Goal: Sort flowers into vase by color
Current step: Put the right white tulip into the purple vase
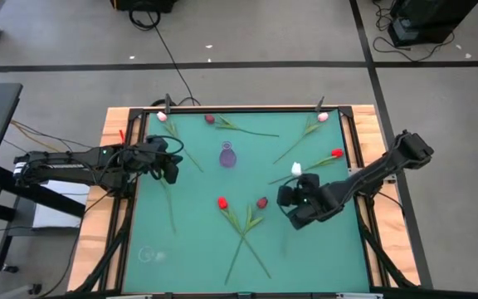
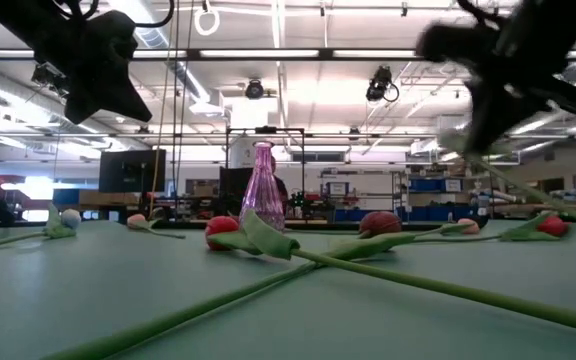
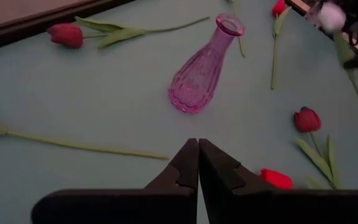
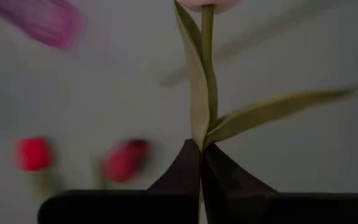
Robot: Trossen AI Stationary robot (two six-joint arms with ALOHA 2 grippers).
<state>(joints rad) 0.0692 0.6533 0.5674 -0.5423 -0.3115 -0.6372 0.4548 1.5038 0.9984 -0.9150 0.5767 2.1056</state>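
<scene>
Flowers (image 1: pixel 243 220) mostly lie around your right claw (image 4: pixel 201 149), none in the vase (image 1: pixel 227 154) yet. It pinches the white flower's (image 1: pixel 297 169) stem. Your left claw (image 3: pixel 198 155) waits, closed and empty, across from the vase. All sorting is left.

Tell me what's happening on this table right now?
The right gripper is shut on the stem of a white tulip, right of the table's middle. The left gripper is shut and empty near the left edge. The pink glass vase stands upright and empty. Other tulips lie on the green mat, including a bright red one and a dark red one.
</scene>
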